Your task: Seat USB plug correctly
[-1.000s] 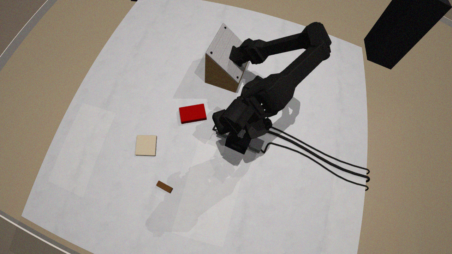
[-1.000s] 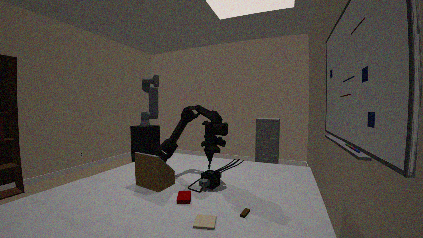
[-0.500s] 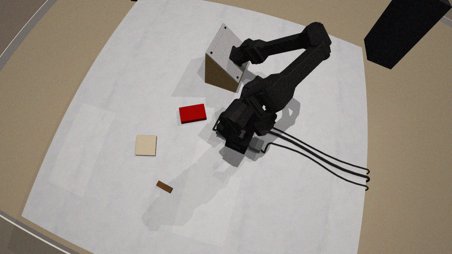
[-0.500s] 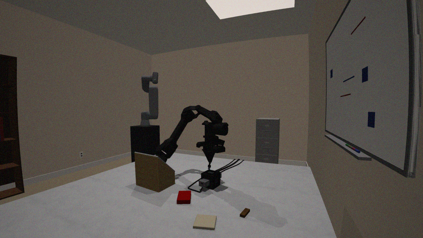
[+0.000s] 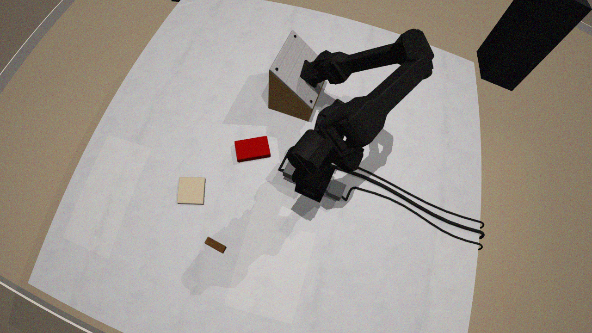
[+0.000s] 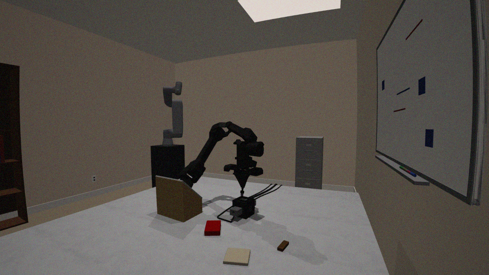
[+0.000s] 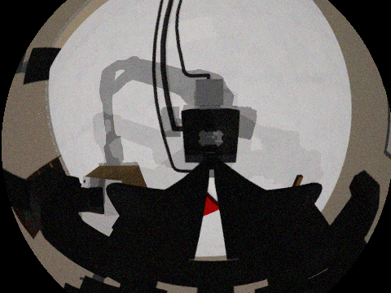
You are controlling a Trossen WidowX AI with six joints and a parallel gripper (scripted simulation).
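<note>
The fingers (image 6: 242,188) pinch the plug (image 6: 242,193) upright above the cube (image 6: 243,207) (image 7: 210,122) (image 5: 321,187), likely to let it enter turned round. Seating remains.

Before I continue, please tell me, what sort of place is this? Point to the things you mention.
Probably an office or a robotics lab: a whiteboard (image 6: 423,51) on the wall, a filing cabinet (image 6: 309,164), and a second robot arm (image 6: 177,117) on a black stand.

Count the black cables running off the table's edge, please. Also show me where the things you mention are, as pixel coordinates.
3: all run from around the black cube (image 5: 311,188) (image 6: 243,207) (image 7: 210,122); one on either side, the thicker between. The arm (image 5: 370,118) (image 6: 206,148) may hide more.
</note>
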